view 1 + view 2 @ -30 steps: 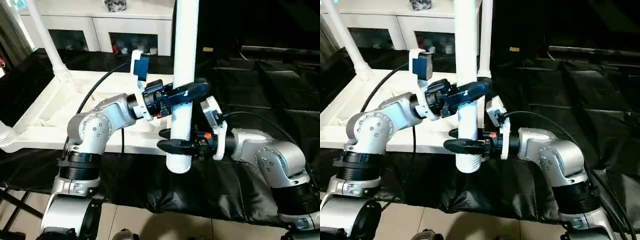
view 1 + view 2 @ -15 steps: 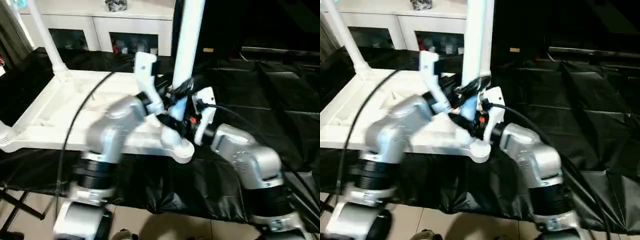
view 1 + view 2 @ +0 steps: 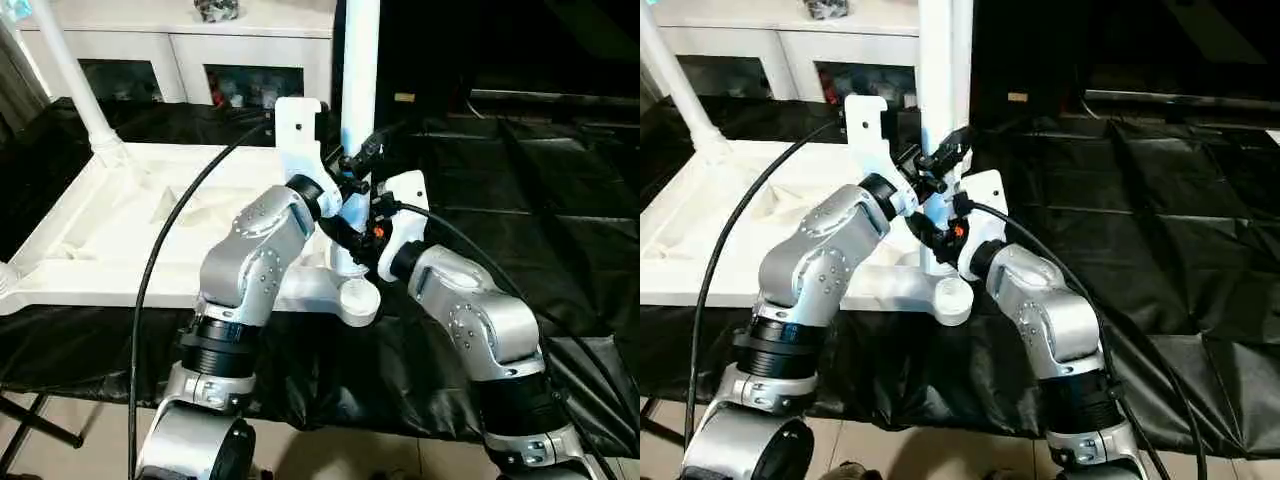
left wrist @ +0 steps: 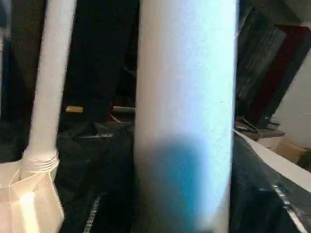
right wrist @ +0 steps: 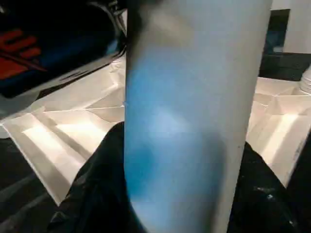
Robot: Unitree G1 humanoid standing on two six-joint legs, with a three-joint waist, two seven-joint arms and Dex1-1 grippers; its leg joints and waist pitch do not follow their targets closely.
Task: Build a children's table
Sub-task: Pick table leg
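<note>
Both silver forearms were bent inward over the near right corner of the upturned white tabletop (image 3: 120,225), which lay ribbed side up on black sheeting (image 3: 560,230). The left gripper (image 3: 352,178) and the right gripper (image 3: 345,232) met at one white leg (image 3: 358,90), the left above the right. The leg was held upright, its long axis vertical, its upper end pointing out of the top of the picture and its lower end beside a round corner socket (image 3: 356,296) at the near edge. The left gripper's fingers were closed around the leg; for the right gripper's, crowded behind the wrist mounts, it could not be told. In both wrist views the leg was seen close up as a wide white tube. Another leg (image 3: 75,80) was already standing at the far left corner, tilted slightly. A white cabinet (image 3: 180,45) stood behind.
</note>
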